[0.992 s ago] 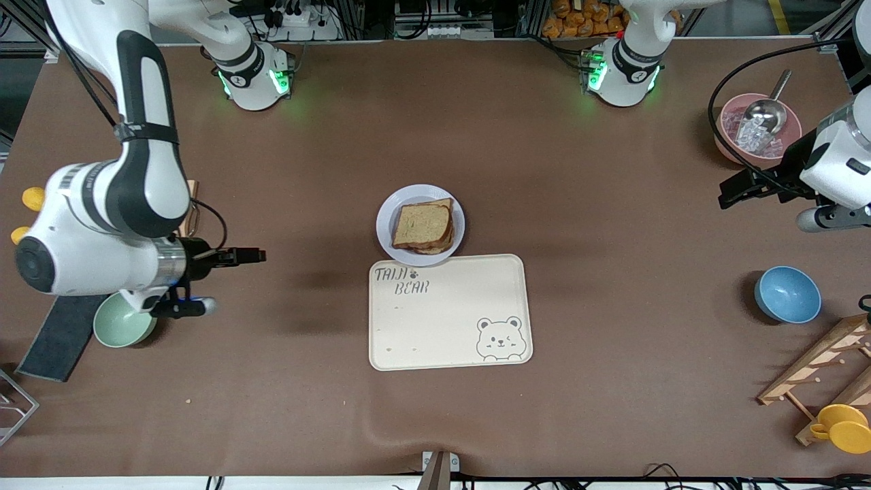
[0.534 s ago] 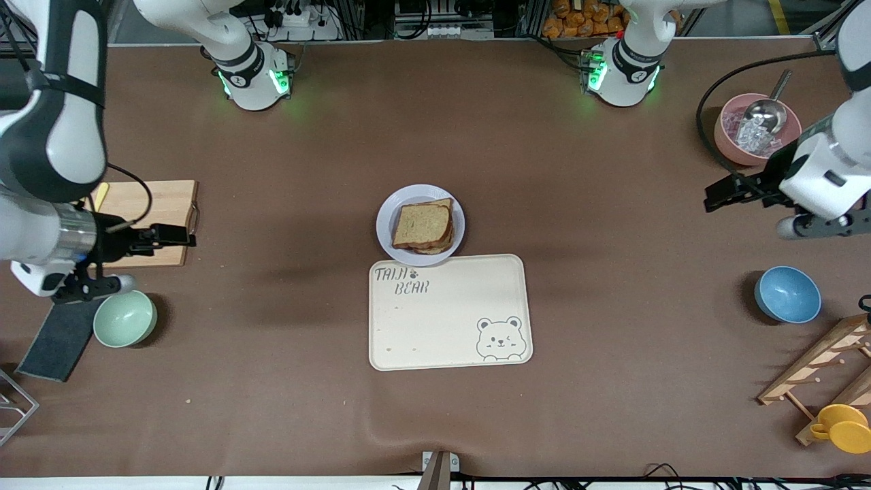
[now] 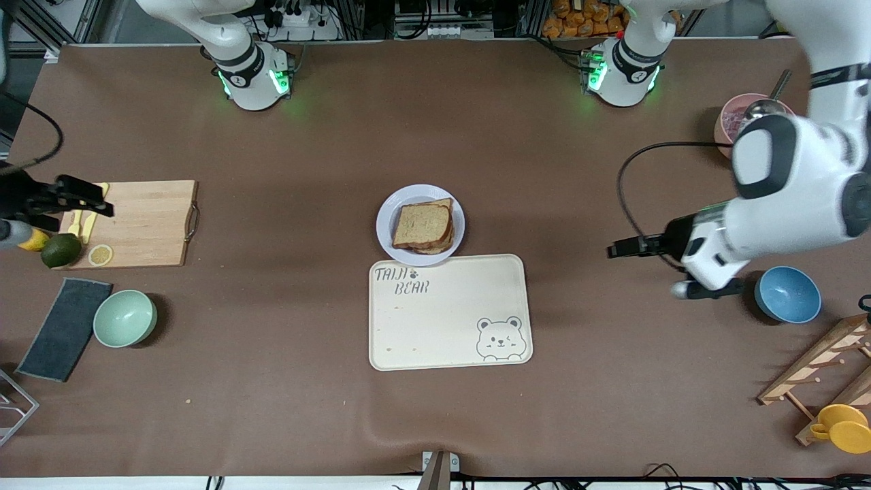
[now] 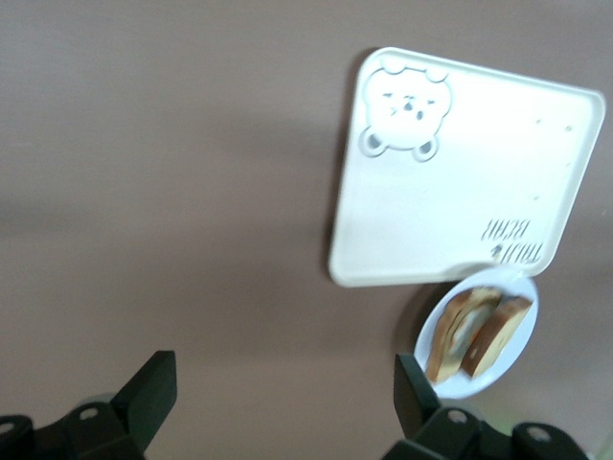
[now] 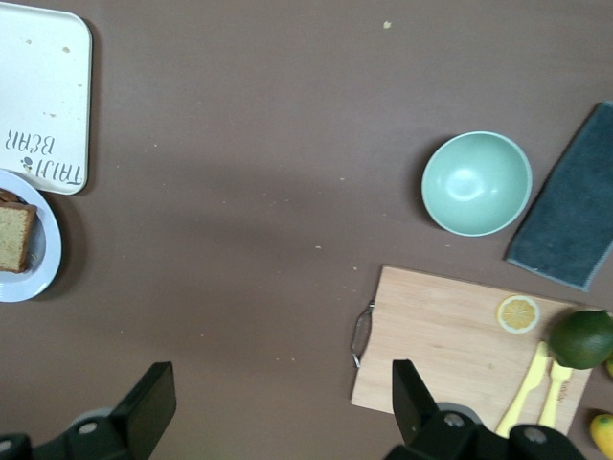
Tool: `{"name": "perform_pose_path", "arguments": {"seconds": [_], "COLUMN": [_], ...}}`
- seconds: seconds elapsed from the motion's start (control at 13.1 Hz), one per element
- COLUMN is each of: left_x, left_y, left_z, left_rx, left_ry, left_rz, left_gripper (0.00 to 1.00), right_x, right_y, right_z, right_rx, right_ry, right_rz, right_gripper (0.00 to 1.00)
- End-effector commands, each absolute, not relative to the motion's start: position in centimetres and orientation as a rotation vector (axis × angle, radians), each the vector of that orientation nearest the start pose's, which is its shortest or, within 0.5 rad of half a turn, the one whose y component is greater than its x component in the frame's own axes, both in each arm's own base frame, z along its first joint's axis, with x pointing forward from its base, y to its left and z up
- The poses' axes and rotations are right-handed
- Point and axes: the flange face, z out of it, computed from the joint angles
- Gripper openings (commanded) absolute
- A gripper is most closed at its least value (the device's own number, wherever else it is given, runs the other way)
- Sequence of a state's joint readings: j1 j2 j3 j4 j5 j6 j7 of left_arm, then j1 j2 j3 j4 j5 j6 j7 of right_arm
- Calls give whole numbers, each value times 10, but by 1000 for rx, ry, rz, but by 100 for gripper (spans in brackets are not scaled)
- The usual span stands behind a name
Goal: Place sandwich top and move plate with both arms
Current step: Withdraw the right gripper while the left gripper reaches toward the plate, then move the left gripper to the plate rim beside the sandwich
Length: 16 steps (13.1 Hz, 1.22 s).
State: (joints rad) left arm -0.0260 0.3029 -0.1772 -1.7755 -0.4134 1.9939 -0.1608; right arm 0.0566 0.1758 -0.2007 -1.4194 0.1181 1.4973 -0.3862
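Note:
The plate (image 3: 388,212) stands mid-table, touching the cream bear tray (image 3: 449,320) on the side away from the front camera. The sandwich top (image 3: 422,225) lies flat on the stacked sandwich on the plate. My left gripper (image 3: 614,250) hangs open and empty over bare table between the tray and the blue bowl. Its wrist view shows the open gripper (image 4: 283,388), the sandwich (image 4: 479,335), the plate (image 4: 500,379) and the tray (image 4: 460,172). My right gripper (image 3: 92,203) is open and empty over the cutting board's end; its wrist view (image 5: 283,398) shows the plate (image 5: 44,261) at the edge.
A wooden cutting board (image 3: 146,221) with a lemon slice (image 3: 100,255), an avocado (image 3: 61,250), a green bowl (image 3: 125,318) and a dark cloth (image 3: 64,329) lie toward the right arm's end. A blue bowl (image 3: 787,294), pink bowl (image 3: 731,119) and wooden rack (image 3: 816,364) lie toward the left arm's end.
My right arm has drawn back from beside the green bowl to over the cutting board's end. My left gripper has moved from by the pink bowl toward the middle, near the blue bowl.

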Motion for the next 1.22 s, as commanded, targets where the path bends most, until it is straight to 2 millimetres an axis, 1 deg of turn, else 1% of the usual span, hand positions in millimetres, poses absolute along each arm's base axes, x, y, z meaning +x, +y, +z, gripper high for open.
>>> {"name": "perform_pose_path", "arguments": {"seconds": [0.0, 0.08, 0.15, 0.23, 0.31, 0.38, 0.46, 0.61, 0.69, 0.76, 0.92, 0.99, 1.07, 1.14], "left_x": [595, 593, 588, 584, 578, 568, 556, 536, 530, 526, 516, 507, 501, 497], "left_y": [-170, -178, -187, -186, -187, -186, -187, -187, -188, -190, -195, -205, -212, -217], "left_z": [341, 326, 314, 298, 281, 261, 242, 204, 193, 185, 168, 160, 152, 141], "left_rx": [-3586, -3624, -3670, -3707, -3750, -3819, -3902, -4003, -4026, -4050, -4098, -4132, -4171, -4204], "left_ry": [-381, -410, -431, -471, -492, -511, -521, -542, -560, -555, -583, -630, -640, -610], "left_rz": [327, 396, 451, 513, 572, 622, 644, 663, 667, 660, 648, 649, 625, 609], "left_gripper": [100, 100, 100, 100, 100, 100, 100, 100, 100, 100, 100, 100, 100, 100], "right_x": [590, 579, 571, 564, 555, 547, 541, 533, 520, 512, 513, 514, 516, 518], "right_y": [-74, -70, -63, -42, -28, -24, -24, -26, -27, -27, -31, -32, -32, -32], "right_z": [600, 616, 626, 635, 646, 655, 663, 681, 693, 700, 698, 696, 696, 694], "right_rx": [-2985, -2979, -2996, -3025, -3047, -3049, -3053, -3059, -3061, -3065, -3069, -3079, -3080, -3079], "right_ry": [-631, -667, -565, -372, -205, -176, -176, -172, -172, -172, -166, -165, -167, -167], "right_rz": [92, 70, 83, 113, 134, 144, 130, 88, 84, 66, 70, 75, 66, 63], "right_gripper": [100, 100, 100, 100, 100, 100, 100, 100, 100, 100, 100, 100, 100, 100]}}
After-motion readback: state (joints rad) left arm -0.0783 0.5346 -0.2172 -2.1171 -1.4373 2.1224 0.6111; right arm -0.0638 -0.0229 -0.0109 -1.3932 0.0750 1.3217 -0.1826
